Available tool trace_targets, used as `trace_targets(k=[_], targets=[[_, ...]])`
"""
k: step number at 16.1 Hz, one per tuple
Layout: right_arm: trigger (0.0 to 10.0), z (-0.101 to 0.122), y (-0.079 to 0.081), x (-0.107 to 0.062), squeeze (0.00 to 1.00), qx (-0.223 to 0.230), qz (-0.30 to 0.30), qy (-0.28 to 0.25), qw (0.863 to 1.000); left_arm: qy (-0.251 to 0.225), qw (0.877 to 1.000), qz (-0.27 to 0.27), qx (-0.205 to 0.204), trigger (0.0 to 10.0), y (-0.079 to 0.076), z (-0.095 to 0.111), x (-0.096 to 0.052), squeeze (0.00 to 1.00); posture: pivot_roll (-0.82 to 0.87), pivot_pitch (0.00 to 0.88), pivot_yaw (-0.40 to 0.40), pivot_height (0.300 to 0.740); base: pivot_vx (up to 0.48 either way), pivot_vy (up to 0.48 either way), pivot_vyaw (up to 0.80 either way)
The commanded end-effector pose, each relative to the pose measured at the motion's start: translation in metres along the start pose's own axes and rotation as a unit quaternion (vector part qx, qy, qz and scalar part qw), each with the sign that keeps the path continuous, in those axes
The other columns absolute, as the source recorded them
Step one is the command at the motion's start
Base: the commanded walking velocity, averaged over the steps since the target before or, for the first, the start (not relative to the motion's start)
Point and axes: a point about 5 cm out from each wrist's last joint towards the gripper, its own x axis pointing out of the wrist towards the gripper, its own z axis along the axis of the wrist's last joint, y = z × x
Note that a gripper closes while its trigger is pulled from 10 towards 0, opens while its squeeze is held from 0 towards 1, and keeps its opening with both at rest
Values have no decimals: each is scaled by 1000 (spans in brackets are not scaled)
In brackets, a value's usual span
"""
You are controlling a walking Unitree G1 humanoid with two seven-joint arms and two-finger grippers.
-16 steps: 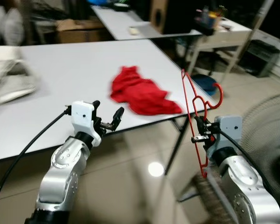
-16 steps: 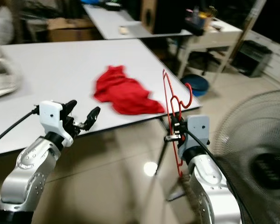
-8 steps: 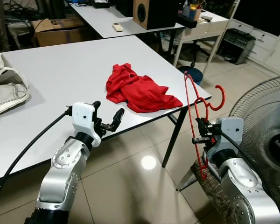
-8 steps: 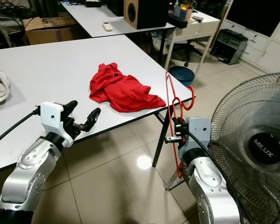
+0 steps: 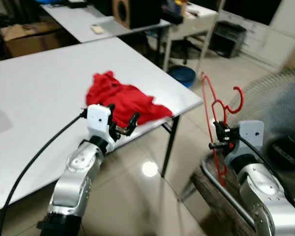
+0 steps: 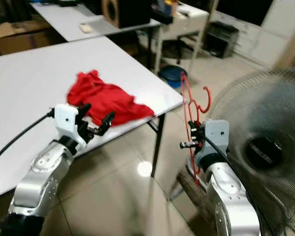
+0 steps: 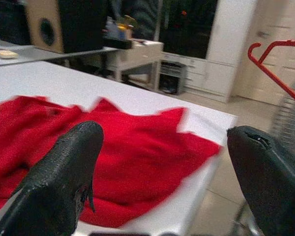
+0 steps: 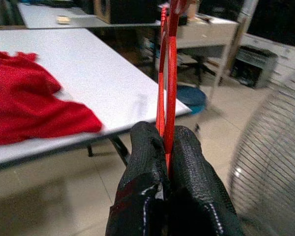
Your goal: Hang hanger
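Note:
My right gripper (image 5: 218, 137) is shut on a red wire hanger (image 5: 214, 117), which stands upright in front of me with its hook (image 5: 237, 100) pointing right. The right wrist view shows the black fingers (image 8: 187, 162) pinched on the hanger's red wires (image 8: 168, 73). My left gripper (image 5: 124, 125) is open, held in the air just before the near edge of the white table (image 5: 34, 93), with nothing between its fingers. A crumpled red garment (image 5: 119, 98) lies on the table right behind it; the left wrist view looks across the garment (image 7: 132, 162).
A large standing fan (image 6: 265, 147) is at my right, close to the right arm. A blue basin (image 5: 184, 74) sits on the floor beyond the table's corner. A second table with a speaker (image 5: 132, 11) and a desk stand at the back. Tiled floor lies below.
The camera has swung to the right, so the table and garment shifted left in the picture. Both arms have swung with the camera; the right gripper still holds the hanger.

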Motion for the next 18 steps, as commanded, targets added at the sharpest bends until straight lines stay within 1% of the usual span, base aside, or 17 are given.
trace_targets(k=[1,3,6,8,9,11,12,13,14,15,16,17,18], targets=[[10000,3,3,1,0,-7,12,-5,1000,0,1000,15,9,10000,7,1,-1,0,-200,0,-53,740,326,0,0],[10000,6,4,3,0,-15,29,-7,999,1,999,34,13,10000,13,0,-4,0,-200,0,-60,740,328,0,0],[10000,7,5,5,0,-19,39,-12,999,2,998,51,22,10000,19,0,-3,0,-196,0,-62,740,328,0,0],[10000,7,6,6,0,-20,41,-13,999,6,998,64,23,10000,22,-1,-3,0,-193,0,-60,740,0,0,0],[10000,8,7,7,0,-21,44,-15,999,31,995,87,39,10000,30,-5,-4,0,-191,0,-57,740,0,0,0],[10000,9,7,9,0,-15,41,-19,999,81,990,106,46,10000,42,-15,-5,0,-189,0,-51,740,0,0,0],[10000,8,8,9,0,-16,41,-19,999,106,988,105,51,4745,46,-21,-5,0,-190,0,-43,740,0,0,0],[10000,8,8,9,0,-17,41,-20,999,126,986,96,58,0,48,-25,-4,0,-189,0,-40,740,0,0,0],[10000,8,8,10,0,-16,40,-20,999,151,982,89,62,0,50,-30,-4,0,-192,0,-33,740,0,0,0],[10000,9,7,11,0,-8,31,-23,999,177,975,110,75,0,57,-35,-3,0,-195,0,-29,740,0,0,0],[10000,10,6,12,0,-6,28,-25,999,184,972,124,77,0,60,-37,-2,0,-198,0,-25,740,0,0,0],[10000,11,6,12,0,-6,26,-28,999,195,965,155,82,0,69,-39,0,0,-200,0,-21,740,0,0,0],[10000,11,7,12,0,-6,26,-28,999,196,964,162,79,0,72,-40,1,0,-201,0,-21,740,0,0,0]])
